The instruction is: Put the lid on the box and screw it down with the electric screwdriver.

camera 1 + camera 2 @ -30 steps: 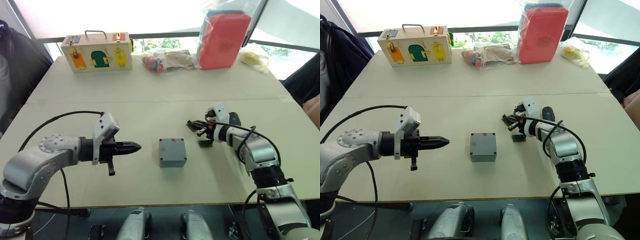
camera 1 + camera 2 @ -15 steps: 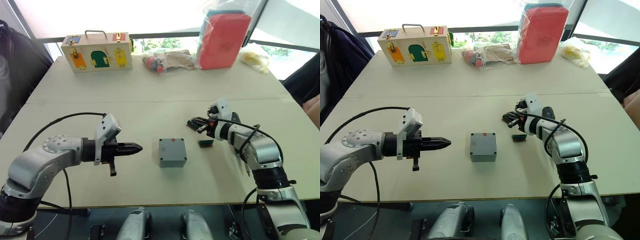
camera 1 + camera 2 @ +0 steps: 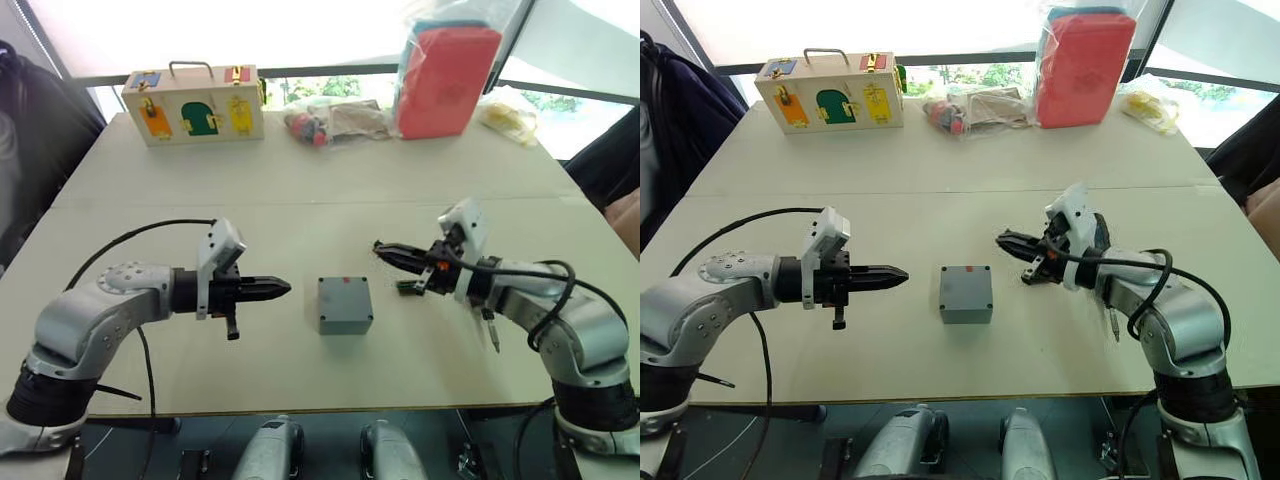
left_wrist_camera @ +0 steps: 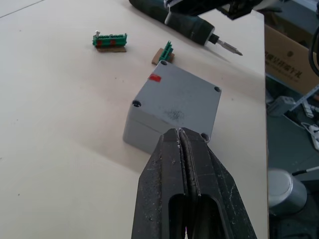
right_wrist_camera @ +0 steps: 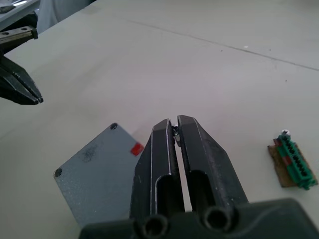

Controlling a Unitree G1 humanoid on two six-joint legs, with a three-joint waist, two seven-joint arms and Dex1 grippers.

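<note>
The grey box (image 3: 345,305) stands mid-table with a red mark (image 4: 155,77) on top. Its top is a flat closed face with corner screw holes, which looks like the lid (image 4: 179,97) seated on it. My left gripper (image 3: 283,289) is shut and empty, level with the box and pointing at its left side from a short gap away. My right gripper (image 3: 380,248) hovers just right of and above the box, shut on what looks like a small screw (image 5: 175,130). The electric screwdriver (image 4: 192,26) lies on the table behind my right wrist.
Two small green pieces (image 4: 110,41) (image 4: 167,50) lie just right of the box. At the far edge stand a wooden box with coloured doors (image 3: 195,103), bagged items (image 3: 335,120) and a red case (image 3: 448,78). A yellow bag (image 3: 510,113) lies at the far right.
My right gripper has lifted off the green pieces and swung left toward the box. The left gripper has crept slightly closer to the box.
</note>
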